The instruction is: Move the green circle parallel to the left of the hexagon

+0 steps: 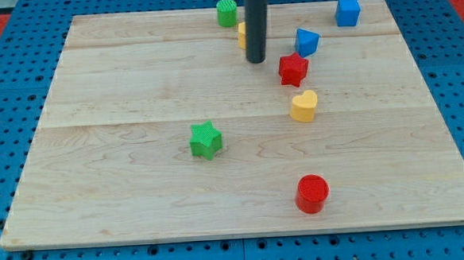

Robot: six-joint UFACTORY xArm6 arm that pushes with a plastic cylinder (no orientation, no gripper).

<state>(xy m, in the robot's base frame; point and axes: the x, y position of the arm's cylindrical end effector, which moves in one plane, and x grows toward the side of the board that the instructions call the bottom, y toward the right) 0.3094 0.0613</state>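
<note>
The green circle [227, 12] sits at the far edge of the wooden board [124, 199], just left of a yellow block [242, 35] mostly hidden behind my rod, its shape unclear. My tip [255, 60], a bare rod with no jaws, rests just near-right of both. Eight blocks: two green, two blue, two red, two yellow—green star [205, 140], blue cube [347, 12], blue wedge [306, 42], red star [292, 69], yellow heart [303, 106], red cylinder [312, 193]. The board's left half lies open.

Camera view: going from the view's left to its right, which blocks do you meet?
Green star → green circle → red star → blue cube. The rest overlap in left-right position, so I leave them out.
</note>
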